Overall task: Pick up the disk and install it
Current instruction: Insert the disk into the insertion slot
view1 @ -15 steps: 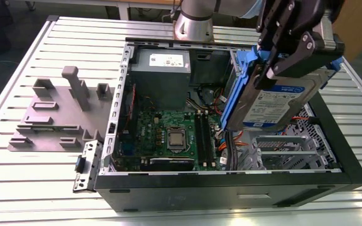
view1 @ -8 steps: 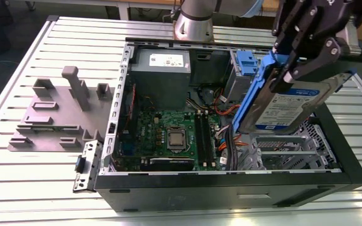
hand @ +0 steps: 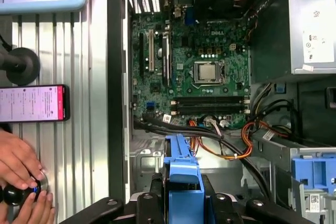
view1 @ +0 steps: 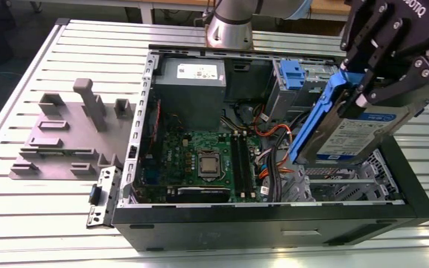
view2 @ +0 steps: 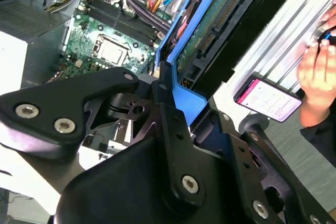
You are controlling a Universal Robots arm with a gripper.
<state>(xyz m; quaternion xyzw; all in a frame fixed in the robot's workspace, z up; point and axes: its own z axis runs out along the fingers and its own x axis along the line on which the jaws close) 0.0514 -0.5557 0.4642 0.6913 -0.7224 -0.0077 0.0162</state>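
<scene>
- Your gripper point(view1: 365, 88) is clamped shut on the disk point(view1: 354, 137), pinching its upper end across the blue bracket point(view1: 315, 123).
- The disk hangs tilted and touches nothing else. It is over the case point(view1: 274, 220), near its corner on the exterior view's right, above the drive cage point(view1: 348, 181).
- Handling, my read: stiff, dense metal, likely hefty for its size, and shock-sensitive.
- The bracket is plastic and probably flexes. A hold across the rails and metal body together looks safest.
- Keep off the underside board and connector point(view2: 223, 17).
- Cables point(view1: 270, 131) run just beside the cage and could snag.
- A person's hand point(hand: 21, 169) is on the tabletop point(view1: 36, 223) outside the case, near a phone point(hand: 32, 103).
</scene>
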